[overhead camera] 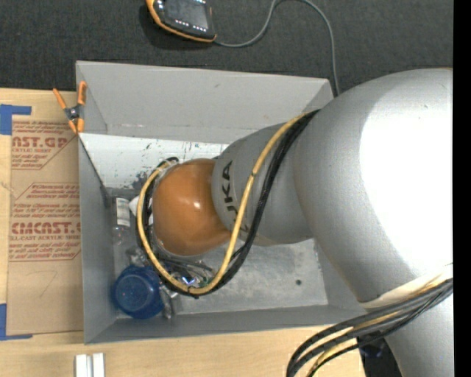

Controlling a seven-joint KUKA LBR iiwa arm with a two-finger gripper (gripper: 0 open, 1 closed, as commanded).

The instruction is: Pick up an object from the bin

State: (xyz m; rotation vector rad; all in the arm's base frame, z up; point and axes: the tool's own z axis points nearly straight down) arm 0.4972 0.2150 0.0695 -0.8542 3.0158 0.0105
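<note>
Blue cap (135, 293), perhaps, sits beside the orange cover (184, 208).

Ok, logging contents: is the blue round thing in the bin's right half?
No, the blue round thing lies in its lower left corner.

Look well above the jaws and you find a black, rounded device with an orange rim (182, 18) lying on the dark tabletop (383, 37). A thin grey cable (330, 44) leaves it to the right and curves down across that dark surface. Well below the jaws, you see a pale wooden tabletop (221, 346), with a small pale piece (88, 363) at its left, too cropped to identify.
</note>
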